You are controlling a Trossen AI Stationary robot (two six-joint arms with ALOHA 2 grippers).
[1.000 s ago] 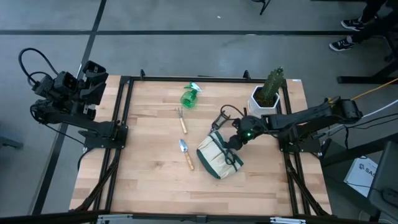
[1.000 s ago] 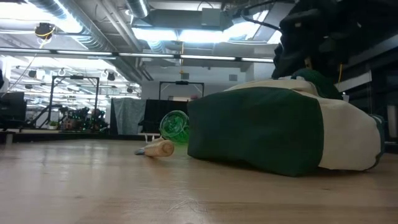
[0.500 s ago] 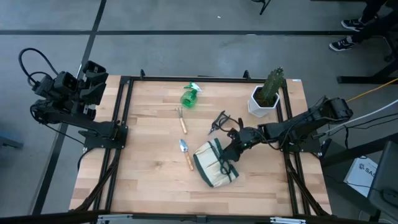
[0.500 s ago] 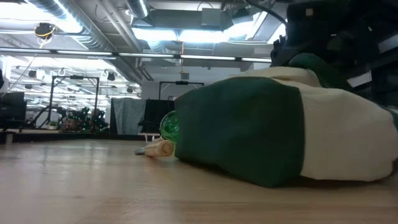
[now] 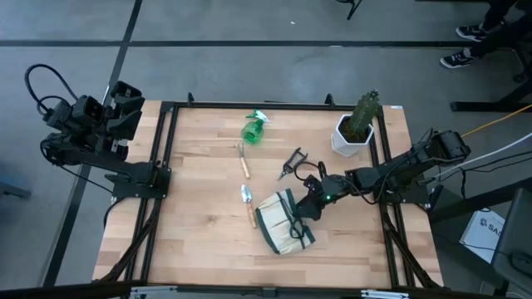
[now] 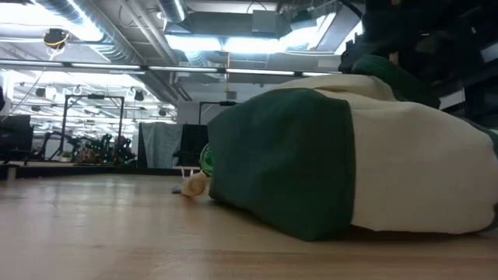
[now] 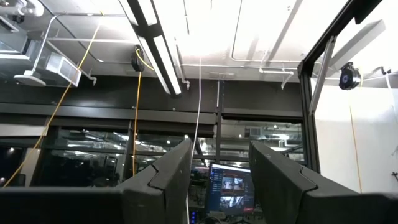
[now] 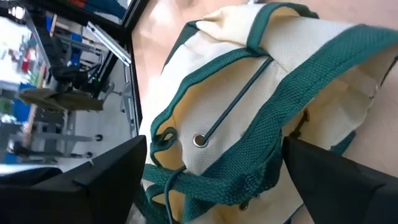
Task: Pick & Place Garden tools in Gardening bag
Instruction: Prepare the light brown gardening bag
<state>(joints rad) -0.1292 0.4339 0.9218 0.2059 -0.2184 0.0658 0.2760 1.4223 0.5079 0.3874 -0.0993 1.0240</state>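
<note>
Sliding nearer the desk's (image 5: 191,241) front, the soft beige canvas bag (image 5: 283,226) with woven green straps is lying before the right gripper (image 5: 312,203), fingers spread wide; the left gripper's (image 7: 219,180) are apart.

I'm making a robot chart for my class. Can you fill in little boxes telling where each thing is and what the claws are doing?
bag: gardening bag lying on its side on the table
right claw: right claw open, at the bag's green handles
left claw: left claw open, parked off the table's far left corner
spray bottle: green spray bottle on the table
fork: hand fork on the table
trowel: trowel beside the bag
shears: pruning shears on the table
tools in bag: none visible
</note>
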